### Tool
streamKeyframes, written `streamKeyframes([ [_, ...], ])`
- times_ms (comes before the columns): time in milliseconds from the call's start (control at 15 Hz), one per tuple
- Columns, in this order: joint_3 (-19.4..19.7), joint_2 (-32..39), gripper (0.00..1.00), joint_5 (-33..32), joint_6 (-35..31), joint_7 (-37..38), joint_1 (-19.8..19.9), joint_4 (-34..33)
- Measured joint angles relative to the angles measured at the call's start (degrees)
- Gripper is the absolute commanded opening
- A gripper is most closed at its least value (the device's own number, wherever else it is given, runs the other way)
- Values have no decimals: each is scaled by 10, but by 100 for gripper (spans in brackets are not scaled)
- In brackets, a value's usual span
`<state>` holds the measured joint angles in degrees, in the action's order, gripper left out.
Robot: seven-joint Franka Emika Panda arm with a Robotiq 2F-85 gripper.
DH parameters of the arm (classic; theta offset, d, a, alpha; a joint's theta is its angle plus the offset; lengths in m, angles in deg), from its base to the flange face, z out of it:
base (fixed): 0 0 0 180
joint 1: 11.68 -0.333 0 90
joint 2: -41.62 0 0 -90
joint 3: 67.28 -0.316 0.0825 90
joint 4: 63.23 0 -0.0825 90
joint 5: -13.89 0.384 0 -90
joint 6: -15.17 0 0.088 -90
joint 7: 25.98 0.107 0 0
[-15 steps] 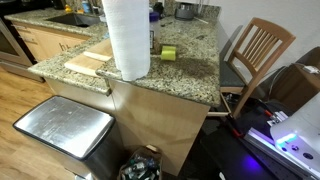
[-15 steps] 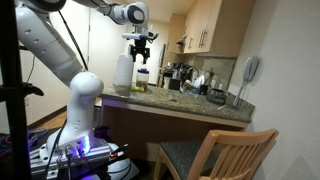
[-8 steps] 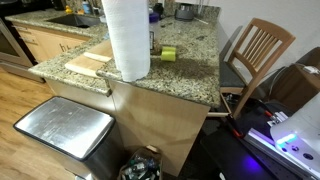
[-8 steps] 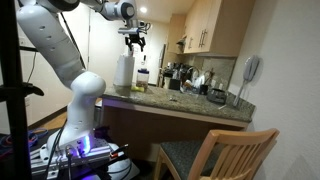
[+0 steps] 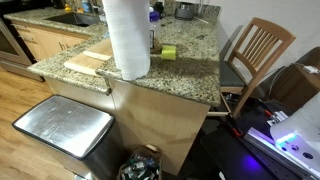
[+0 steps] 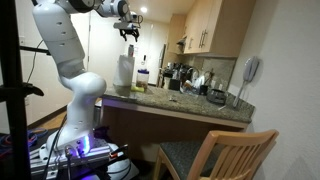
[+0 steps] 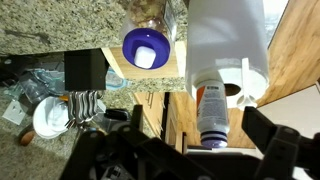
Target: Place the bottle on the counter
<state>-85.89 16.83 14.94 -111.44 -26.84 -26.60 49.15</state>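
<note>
Placing looks done: the blue-capped clear plastic bottle (image 7: 147, 47) stands on the speckled granite counter (image 5: 190, 68). My claw (image 6: 128, 30), upper left, seemingly spread and empty, should next back away.

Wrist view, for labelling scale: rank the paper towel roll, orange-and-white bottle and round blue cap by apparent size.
1. Paper towel roll
2. Orange-and-white bottle
3. Round blue cap
The roll's nearness may inflate it.

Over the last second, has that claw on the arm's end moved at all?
Yes. In an exterior view the gripper has risen and shifted left in the picture, off the bottle and over the paper towel roll.
</note>
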Motion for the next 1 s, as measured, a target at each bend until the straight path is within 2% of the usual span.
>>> streamKeyframes([
  [133, 0, 9, 100, 17, -14, 0, -6, 6],
  [333, -3, 46, 100, 40, -85, 10, -19, 7],
  [600, -18, 100, 100, 33, -177, 48, -21, 5],
  [1000, -22, 117, 100, 33, -189, 52, -23, 2],
])
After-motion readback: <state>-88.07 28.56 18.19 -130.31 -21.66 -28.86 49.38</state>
